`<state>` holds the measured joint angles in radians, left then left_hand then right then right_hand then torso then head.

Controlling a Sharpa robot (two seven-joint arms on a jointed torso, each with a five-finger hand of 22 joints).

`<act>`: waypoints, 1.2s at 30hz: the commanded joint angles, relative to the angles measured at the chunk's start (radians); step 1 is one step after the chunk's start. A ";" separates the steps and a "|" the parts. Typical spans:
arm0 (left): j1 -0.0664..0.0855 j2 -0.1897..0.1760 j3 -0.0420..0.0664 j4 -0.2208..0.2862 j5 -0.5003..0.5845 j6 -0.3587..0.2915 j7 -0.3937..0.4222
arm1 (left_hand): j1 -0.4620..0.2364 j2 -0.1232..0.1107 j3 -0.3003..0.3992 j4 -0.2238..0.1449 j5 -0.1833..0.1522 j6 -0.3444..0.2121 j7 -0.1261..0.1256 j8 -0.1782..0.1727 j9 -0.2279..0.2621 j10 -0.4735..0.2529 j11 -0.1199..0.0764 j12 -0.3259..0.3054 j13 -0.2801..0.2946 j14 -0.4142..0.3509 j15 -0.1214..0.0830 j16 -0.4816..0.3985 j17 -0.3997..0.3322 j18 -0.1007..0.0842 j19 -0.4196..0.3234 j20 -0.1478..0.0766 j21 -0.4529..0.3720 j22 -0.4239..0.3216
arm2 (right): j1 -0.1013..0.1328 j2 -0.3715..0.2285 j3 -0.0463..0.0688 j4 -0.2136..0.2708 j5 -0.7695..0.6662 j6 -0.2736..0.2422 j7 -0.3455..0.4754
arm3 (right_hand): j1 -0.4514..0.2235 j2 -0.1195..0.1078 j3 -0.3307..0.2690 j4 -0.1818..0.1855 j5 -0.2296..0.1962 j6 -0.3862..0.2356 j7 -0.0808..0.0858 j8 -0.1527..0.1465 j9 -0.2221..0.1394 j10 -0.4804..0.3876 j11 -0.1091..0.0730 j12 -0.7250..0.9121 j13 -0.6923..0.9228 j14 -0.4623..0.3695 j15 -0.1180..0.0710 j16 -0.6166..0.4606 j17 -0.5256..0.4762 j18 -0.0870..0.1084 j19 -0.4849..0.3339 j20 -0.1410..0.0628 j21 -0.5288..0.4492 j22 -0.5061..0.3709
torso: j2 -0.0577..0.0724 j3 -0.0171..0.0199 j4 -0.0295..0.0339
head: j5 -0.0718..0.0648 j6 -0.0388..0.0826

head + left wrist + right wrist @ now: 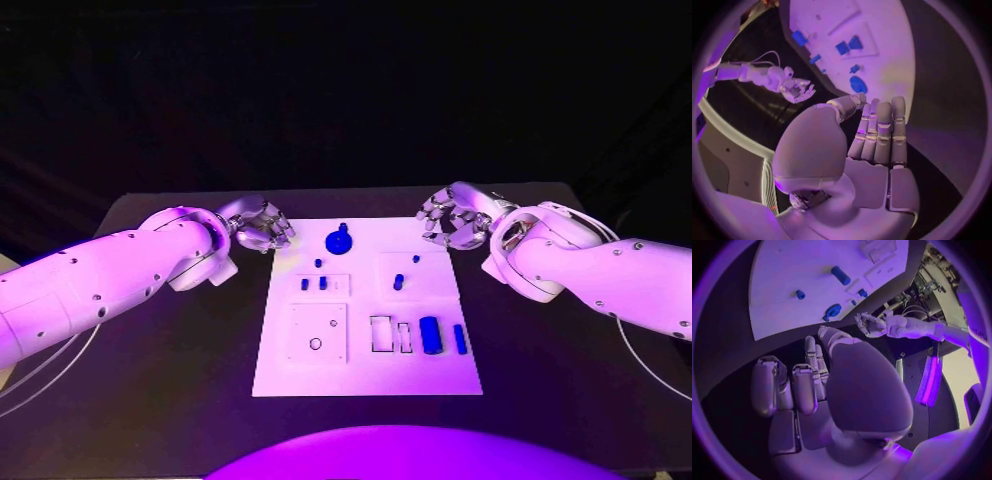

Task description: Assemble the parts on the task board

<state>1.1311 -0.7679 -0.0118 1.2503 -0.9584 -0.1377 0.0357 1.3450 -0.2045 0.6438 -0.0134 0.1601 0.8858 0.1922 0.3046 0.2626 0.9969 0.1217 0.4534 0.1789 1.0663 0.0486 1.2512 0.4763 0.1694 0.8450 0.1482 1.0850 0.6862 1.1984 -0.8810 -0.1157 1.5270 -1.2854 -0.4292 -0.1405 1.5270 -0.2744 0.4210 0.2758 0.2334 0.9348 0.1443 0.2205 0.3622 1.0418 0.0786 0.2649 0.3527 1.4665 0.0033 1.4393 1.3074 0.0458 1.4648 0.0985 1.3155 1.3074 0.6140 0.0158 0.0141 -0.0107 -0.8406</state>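
Task board (368,370): flat white rectangular plate, smooth, middle of the black bench (173,370). Left robot hand (260,224), silver and jointed, hovers off the board's far left corner, fingers straight and side by side, holding nothing. On the board: round blue part (339,241) at the far edge, small blue pegs mid-board, blue cylinder (430,330) near outlined recesses. Right robot hand (454,218) off the far right corner, fingers loosely apart, empty.

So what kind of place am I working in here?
Likely a robotics lab test bench: a black table carrying a white task board with small blue parts, dark backdrop behind, and equipment with cables beyond the left hand.
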 commanded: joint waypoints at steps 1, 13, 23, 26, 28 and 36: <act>0.002 -0.024 0.005 0.047 0.358 -0.067 0.227 | -0.007 0.007 -0.016 0.004 -0.001 -0.011 0.000 0.006 -0.002 -0.010 -0.001 0.011 0.005 -0.005 0.002 -0.006 -0.007 0.015 -0.005 0.002 -0.010 -0.007 | -0.004 0.011 -0.001 -0.017 -0.223 0.084 -0.027 | -0.004 -0.012 0.007 0.000 -0.006 -0.004 -0.003 -0.002 -0.001 0.005 0.001 -0.017 -0.023 0.045 -0.001 -0.003 0.005 0.005 0.017 -0.003 0.007 0.157 | 0.000 -0.0019 0.0014 | -0.010 0.003; 0.005 -0.100 0.012 0.155 0.709 -0.063 0.387 | -0.030 0.010 -0.085 0.035 0.000 -0.031 0.004 0.029 -0.002 -0.065 0.008 0.039 0.016 -0.039 0.012 -0.037 -0.028 0.015 -0.014 0.013 -0.075 -0.050 | -0.025 0.053 -0.006 -0.069 -0.264 0.185 -0.048 | -0.023 -0.015 0.000 0.000 -0.009 0.001 -0.003 -0.001 -0.002 0.010 0.003 -0.044 -0.066 0.046 0.001 -0.009 -0.007 0.009 0.011 -0.004 -0.015 0.149 | 0.000 -0.0024 -0.0008 | -0.017 0.001; 0.005 -0.112 0.013 0.154 0.795 -0.098 0.425 | -0.021 0.015 -0.086 0.034 0.003 -0.036 0.005 0.032 -0.003 -0.071 0.009 0.044 0.017 -0.040 0.012 -0.037 -0.029 0.015 -0.009 0.013 -0.080 -0.055 | -0.046 0.082 -0.009 -0.096 -0.279 0.214 -0.059 | -0.031 -0.016 0.000 -0.002 0.017 0.004 -0.005 -0.003 -0.003 0.021 -0.001 -0.070 -0.102 0.044 -0.005 -0.012 -0.012 0.010 0.009 -0.010 -0.021 0.148 | 0.001 -0.0013 -0.0001 | -0.022 0.000; 0.005 -0.112 0.013 0.156 0.800 -0.097 0.426 | -0.021 0.015 -0.086 0.034 0.003 -0.036 0.005 0.032 -0.003 -0.071 0.009 0.044 0.017 -0.040 0.012 -0.037 -0.029 0.015 -0.009 0.013 -0.080 -0.055 | -0.050 0.089 -0.010 -0.098 -0.286 0.204 -0.061 | -0.033 -0.014 0.001 -0.002 0.017 0.008 -0.006 -0.002 -0.003 0.026 -0.001 -0.072 -0.107 0.045 -0.004 -0.012 -0.013 0.010 0.009 -0.010 -0.021 0.148 | 0.002 -0.0011 0.0014 | -0.022 0.000; 0.005 -0.112 0.013 0.156 0.802 -0.095 0.427 | -0.019 0.017 -0.087 0.033 0.003 -0.037 0.006 0.033 -0.003 -0.074 0.010 0.045 0.017 -0.041 0.013 -0.038 -0.030 0.015 -0.008 0.013 -0.082 -0.056 | -0.054 0.096 -0.010 -0.101 -0.293 0.192 -0.067 | -0.031 -0.011 0.004 -0.003 0.018 0.011 -0.007 -0.001 -0.003 0.031 -0.002 -0.075 -0.112 0.045 -0.004 -0.011 -0.011 0.009 0.010 -0.010 -0.021 0.148 | 0.001 -0.0009 0.0016 | -0.021 -0.001; 0.005 -0.111 0.013 0.157 0.805 -0.093 0.426 | -0.018 0.017 -0.088 0.033 0.003 -0.038 0.007 0.034 -0.003 -0.075 0.010 0.046 0.017 -0.042 0.013 -0.038 -0.030 0.015 -0.007 0.013 -0.082 -0.057 | -0.061 0.120 -0.010 -0.116 -0.310 0.174 -0.083 | -0.022 0.000 0.046 -0.009 -0.007 0.019 -0.003 -0.002 -0.004 0.054 0.000 -0.093 -0.143 0.048 -0.003 -0.009 -0.009 0.009 0.013 -0.009 -0.018 0.151 | 0.000 -0.0014 0.0004 | -0.021 -0.002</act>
<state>1.1350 -0.8804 -0.0002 1.4040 -0.1758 -0.2279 0.4386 1.3234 -0.1976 0.5614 0.0222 0.1601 0.8544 0.1981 0.3337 0.2607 0.9291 0.1288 0.4937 0.1945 1.0308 0.0627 1.2179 0.4480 0.1695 0.8327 0.1608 1.0086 0.6312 1.1394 -0.7637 -0.1249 1.4109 -1.5663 -0.2534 -0.2129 1.5039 -0.2830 0.4596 0.2674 0.2302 0.9471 0.1424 0.2204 0.3591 1.0873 0.0778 0.1777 0.2103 1.4665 0.0033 1.4298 1.2978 0.0459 1.4682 0.0950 1.2982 1.3079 0.6150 0.0150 0.0151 -0.0317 -0.8423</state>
